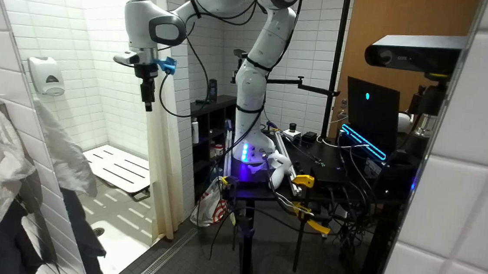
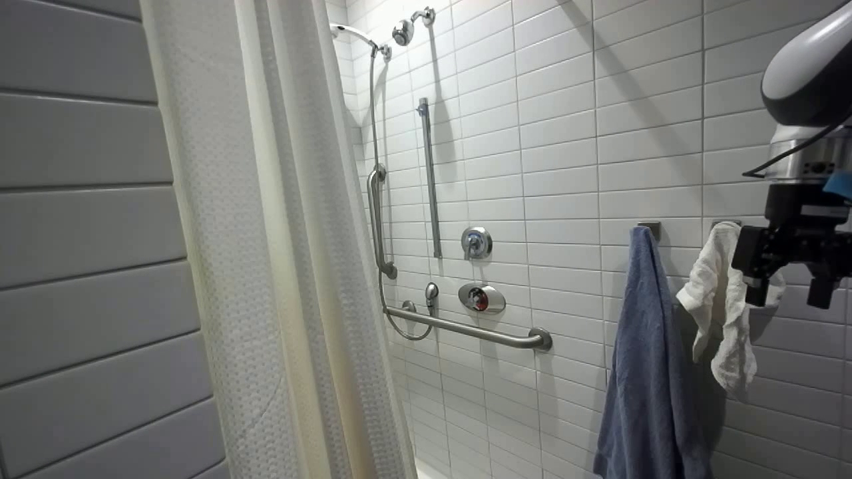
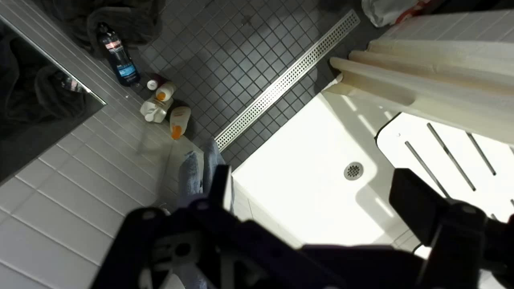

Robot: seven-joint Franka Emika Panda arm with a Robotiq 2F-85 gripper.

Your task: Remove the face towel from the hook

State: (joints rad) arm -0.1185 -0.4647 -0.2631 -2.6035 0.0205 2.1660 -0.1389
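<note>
A white dispenser (image 1: pixel 45 74) is mounted on a tiled wall (image 1: pixel 39 29), and a slotted seat (image 1: pixel 113 166) is set near a shower curtain (image 1: pixel 166 183). A grab bar (image 2: pixel 466 328) is fixed below a round valve (image 2: pixel 476 243). In the wrist view, a dark bottle (image 3: pixel 119 58) is seen near several smaller containers (image 3: pixel 180 118).

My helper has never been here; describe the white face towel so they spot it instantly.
In an exterior view, find the white-tiled shower wall and follow its horizontal grab bar rightward to two hooks. The face towel hangs from the right-hand one, partly hidden by the gripper. Unlike the blue towel beside it, it's white and much shorter.
</note>
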